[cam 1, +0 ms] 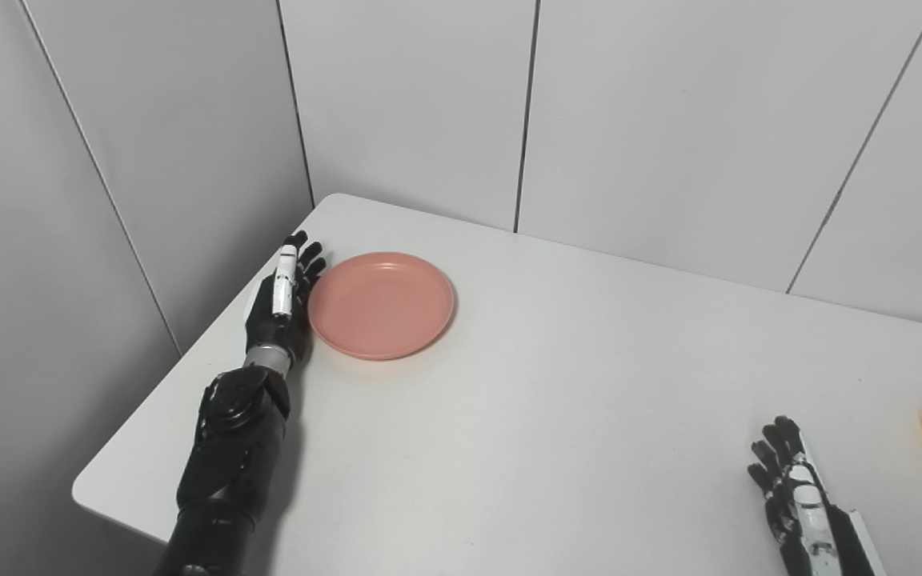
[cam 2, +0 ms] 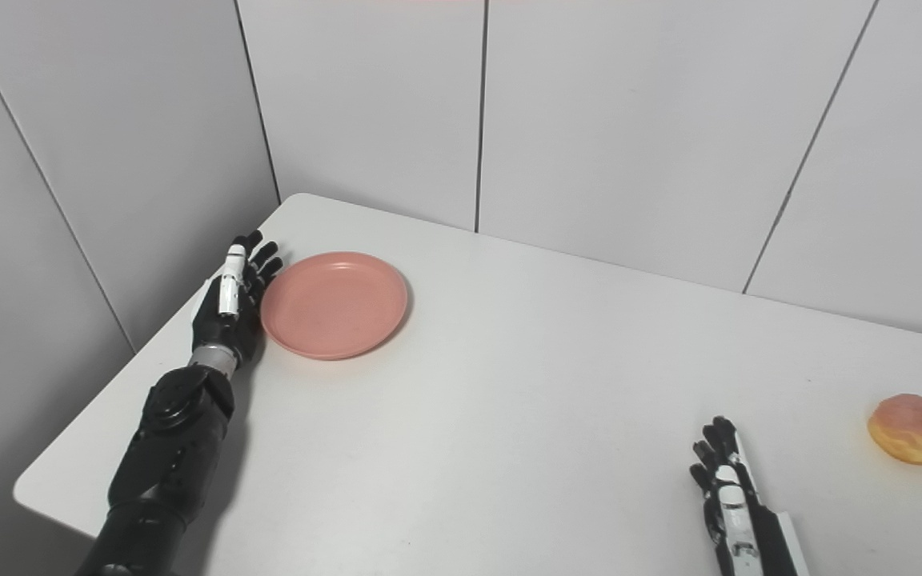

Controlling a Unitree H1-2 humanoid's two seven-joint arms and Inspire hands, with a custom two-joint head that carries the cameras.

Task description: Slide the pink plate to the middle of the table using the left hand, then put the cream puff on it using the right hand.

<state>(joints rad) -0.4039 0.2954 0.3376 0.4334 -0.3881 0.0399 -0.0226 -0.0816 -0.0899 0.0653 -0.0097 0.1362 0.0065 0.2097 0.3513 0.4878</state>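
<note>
With the pink plate [cam 1: 381, 304] seen at centre left and the left hand [cam 1: 285, 300] held flat, fingers extended, against its left rim, a low, steady sideways push toward mid-counter [cam 1: 557, 400] is advised.

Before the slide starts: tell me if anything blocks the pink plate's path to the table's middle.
Nothing visible does. The pink plate sits beside the left robot hand, with bare table toward the middle.

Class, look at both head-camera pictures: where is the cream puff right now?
The cream puff lies on the white table near its right edge, just right of the right robot hand and far from the pink plate.
</note>
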